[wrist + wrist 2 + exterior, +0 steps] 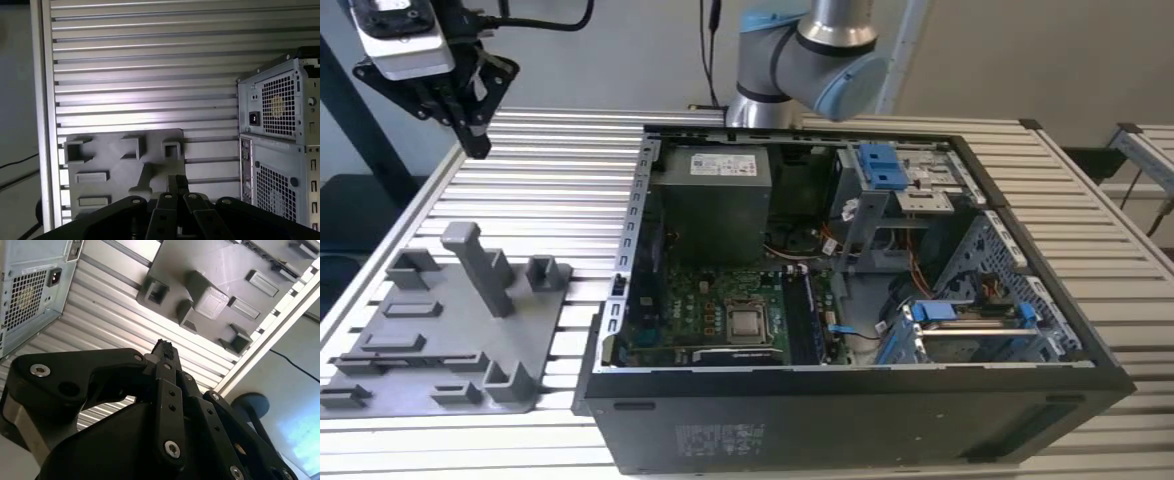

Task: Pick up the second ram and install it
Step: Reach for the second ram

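Arm (807, 60): base behind computer case (854, 420), reaching across to exterior view's left; wrist high, fingers pointing down.
Clearance: holder tray (454, 345) near table left edge, upright posts on it. Case wall just beside tray, at 3 o'clock. Bare slatted table (547, 190) between tray and gripper.
Gripper (478, 148) (162, 346) (177, 181): at 12 o'clock of tray, clear above table. Fingertips clenched together in both wrist views, nothing held, touching nothing.
Second ram (806, 312): dark stick lying in holders of tray, left of case.
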`<state>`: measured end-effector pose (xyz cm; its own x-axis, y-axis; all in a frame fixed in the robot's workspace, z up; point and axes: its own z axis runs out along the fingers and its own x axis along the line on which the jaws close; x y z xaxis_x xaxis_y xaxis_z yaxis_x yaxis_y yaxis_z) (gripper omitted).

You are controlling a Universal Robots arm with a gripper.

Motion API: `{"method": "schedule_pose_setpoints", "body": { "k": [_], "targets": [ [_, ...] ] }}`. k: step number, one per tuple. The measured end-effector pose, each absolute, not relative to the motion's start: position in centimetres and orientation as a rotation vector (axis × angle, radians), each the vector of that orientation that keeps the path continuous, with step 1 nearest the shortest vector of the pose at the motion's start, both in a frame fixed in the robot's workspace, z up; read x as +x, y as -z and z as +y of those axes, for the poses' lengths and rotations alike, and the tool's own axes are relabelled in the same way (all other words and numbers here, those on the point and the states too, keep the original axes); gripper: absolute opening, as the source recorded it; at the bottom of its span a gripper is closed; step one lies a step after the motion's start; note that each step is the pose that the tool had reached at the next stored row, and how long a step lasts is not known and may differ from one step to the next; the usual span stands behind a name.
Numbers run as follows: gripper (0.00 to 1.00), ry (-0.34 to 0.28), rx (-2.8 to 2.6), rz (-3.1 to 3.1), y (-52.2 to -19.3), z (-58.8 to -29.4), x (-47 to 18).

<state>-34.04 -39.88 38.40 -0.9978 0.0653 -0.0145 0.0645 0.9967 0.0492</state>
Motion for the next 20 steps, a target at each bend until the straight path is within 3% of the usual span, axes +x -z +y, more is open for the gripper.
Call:
{"method": "schedule_pose_setpoints", "body": {
  "k": [20],
  "targets": [
    [0.11, -0.076, 0.099, 3.123, -38.2, -39.9, -41.6]
  ]
}}
